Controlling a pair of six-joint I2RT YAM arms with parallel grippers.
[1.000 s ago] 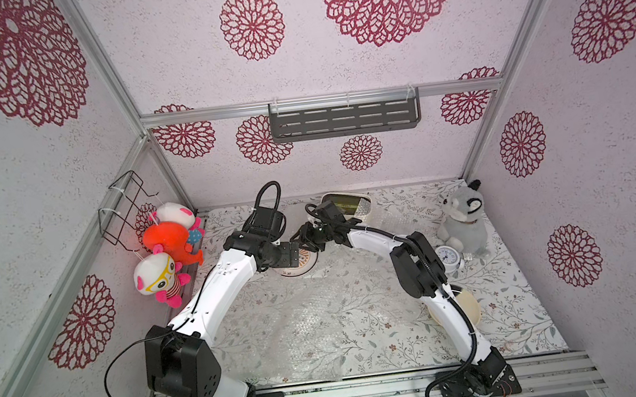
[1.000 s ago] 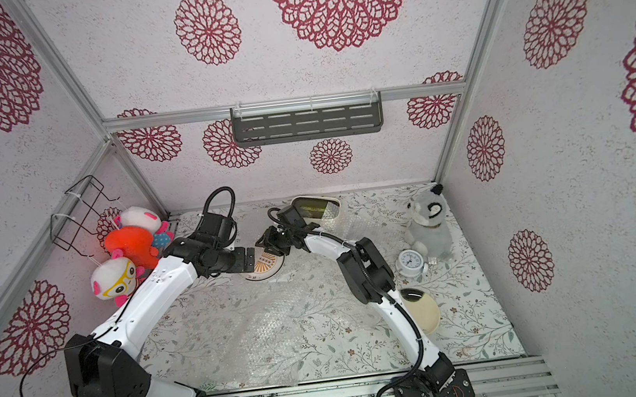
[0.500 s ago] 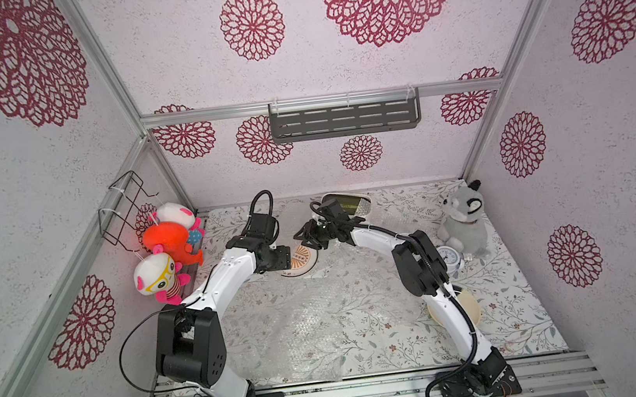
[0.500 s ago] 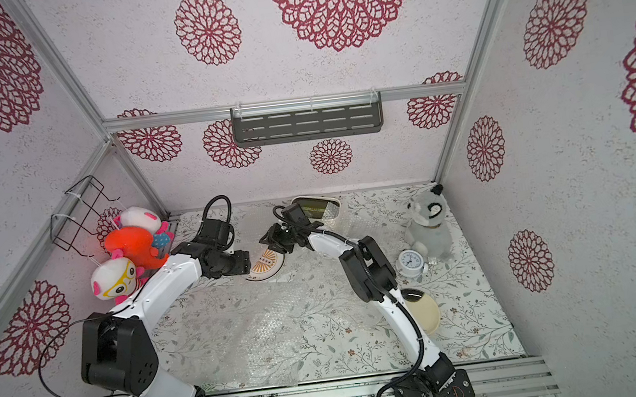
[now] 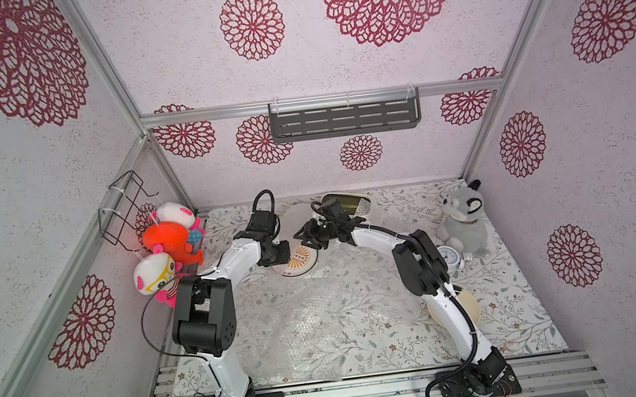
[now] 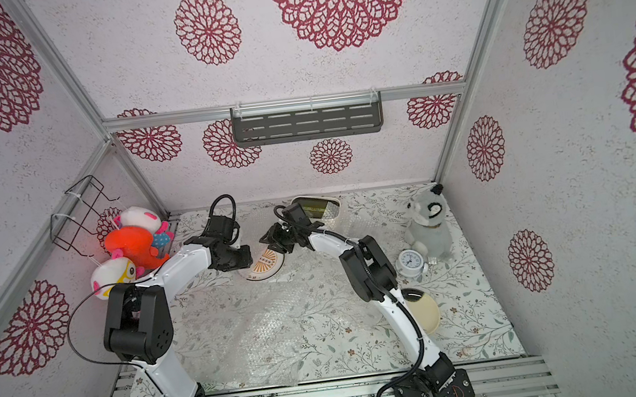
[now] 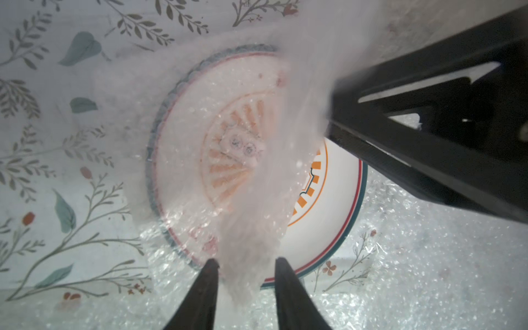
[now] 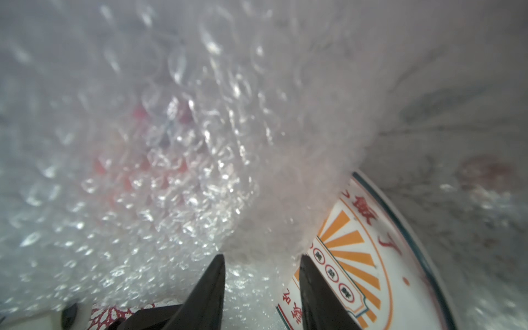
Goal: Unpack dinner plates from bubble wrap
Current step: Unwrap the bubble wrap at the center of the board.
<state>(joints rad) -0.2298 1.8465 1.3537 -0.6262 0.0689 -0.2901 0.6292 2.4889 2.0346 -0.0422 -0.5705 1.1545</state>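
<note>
Sunburst plate (image 5: 297, 262) (image 6: 265, 267) lies flat on the table (image 5: 516, 307), approx 10–11 o'clock from table ctr (12 = back wall). Bubble wrap (image 7: 257, 223) covers most of it. In the left wrist view only a crescent of white face w/ orange rays + dark rim shows bare, and more wrap lies under & beside the plate. Above the plate the wrap is gathered into a taut whitish band running btwn my two grippers.

My left gripper (image 7: 247, 261) is clenched on one end of that band, w/ wrap filling the gap btwn the fingers, at approx the plate's 10 o'clock edge. My right gripper (image 8: 261, 258) is clamped on the other end, at approx the plate's 1 o'clock edge. There too a bunched fold sits btwn the fingers, and the plate's printed face is just beside them.

A loose sheet (image 5: 315, 330) of the same wrap lies spread flat at 6 o'clock, its back edge right next to the plate. A cream plate (image 5: 470, 306) sits at 4 o'clock, partly hidden under my right arm.

Alarm clock (image 5: 448, 258) stands at 3 o'clock, w/ a grey plush (image 5: 463, 219) just behind it at 2. A box (image 5: 350, 206) w/ dark green top is at 12, near the back wall. Plush toys (image 5: 167, 245) hang by the wall at 9–10.
</note>
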